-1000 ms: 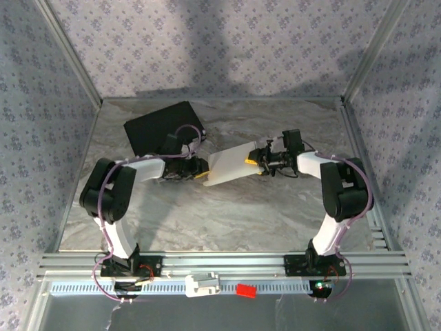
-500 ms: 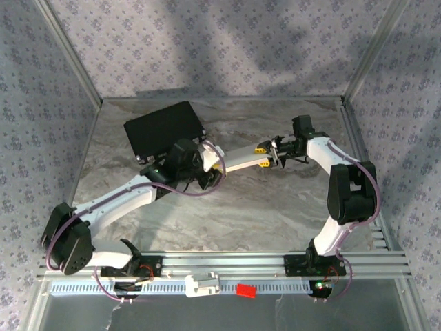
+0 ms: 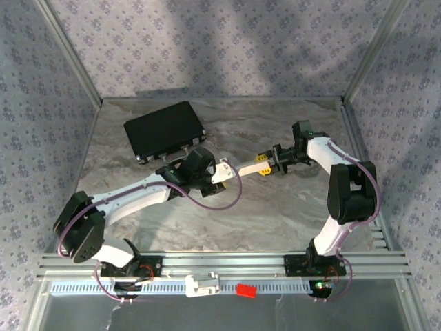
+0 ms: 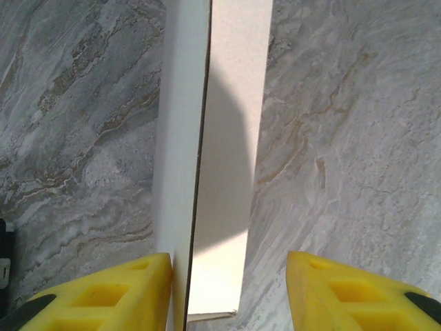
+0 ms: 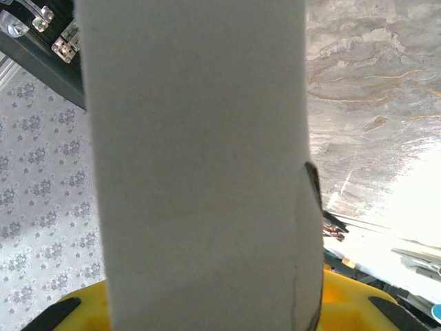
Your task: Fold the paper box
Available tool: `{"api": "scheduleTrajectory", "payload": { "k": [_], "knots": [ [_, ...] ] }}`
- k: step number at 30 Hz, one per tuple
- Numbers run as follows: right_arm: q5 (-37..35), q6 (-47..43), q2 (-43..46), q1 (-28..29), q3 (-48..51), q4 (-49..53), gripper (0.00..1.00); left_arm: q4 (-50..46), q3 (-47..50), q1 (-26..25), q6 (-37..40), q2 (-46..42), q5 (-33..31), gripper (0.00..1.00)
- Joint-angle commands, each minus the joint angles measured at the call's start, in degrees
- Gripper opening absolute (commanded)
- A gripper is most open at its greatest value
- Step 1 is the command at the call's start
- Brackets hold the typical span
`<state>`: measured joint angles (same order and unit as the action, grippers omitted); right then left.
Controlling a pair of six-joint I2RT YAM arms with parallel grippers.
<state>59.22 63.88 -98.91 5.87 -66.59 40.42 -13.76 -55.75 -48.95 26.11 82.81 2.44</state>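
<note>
The paper box [image 3: 242,167] is a narrow white folded piece hanging above the table middle between my two grippers. My right gripper [image 3: 264,164] is shut on its right end; in the right wrist view the paper box [image 5: 200,158] covers the frame, with yellow fingers [image 5: 358,303] at both lower corners. My left gripper [image 3: 218,174] stands open around the left end. In the left wrist view the paper box [image 4: 207,152] shows edge-on; the left finger [image 4: 110,300] touches its side and the right finger [image 4: 358,293] stands well apart from it.
A black rectangular case [image 3: 165,131] lies at the back left, just behind my left wrist. The marble table [image 3: 227,221] is walled by metal posts and patterned panels. A rail with small parts runs along the near edge [image 3: 220,284].
The left arm has swung its wrist right and slightly nearer, and its jaws have widened around the box's end. The box has risen a little and turned more edge-on, the right gripper moving with it.
</note>
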Motion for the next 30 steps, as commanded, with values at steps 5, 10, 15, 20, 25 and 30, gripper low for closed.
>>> {"api": "scheduleTrajectory", "payload": {
  "k": [5,10,15,20,25,30],
  "knots": [
    [3.22,3.16,-0.06,0.36,1.99,1.15,0.32,0.0,-3.31,-0.47,2.27,4.53,-1.21,0.48],
    [3.68,3.92,-0.45,0.71,2.26,1.58,0.32,1.1,-3.14,-0.88,2.98,5.83,-2.43,0.47],
    [4.45,5.74,-1.18,1.11,3.04,0.88,0.32,0.16,-3.97,-0.82,3.29,6.84,-2.87,0.38],
    [4.57,6.36,-2.28,1.25,3.43,0.8,0.32,-1.52,-4.28,-0.84,3.16,7.11,-2.09,0.25],
    [4.24,6.77,-3.26,1.32,3.65,0.52,0.42,-4.36,-4.86,-0.79,3.16,6.37,-0.91,0.23],
    [3.45,7.04,-3.65,1.33,2.53,0.07,0.57,-9.41,-6.43,0.08,1.72,5.97,2.84,0.18]
  ]
}}
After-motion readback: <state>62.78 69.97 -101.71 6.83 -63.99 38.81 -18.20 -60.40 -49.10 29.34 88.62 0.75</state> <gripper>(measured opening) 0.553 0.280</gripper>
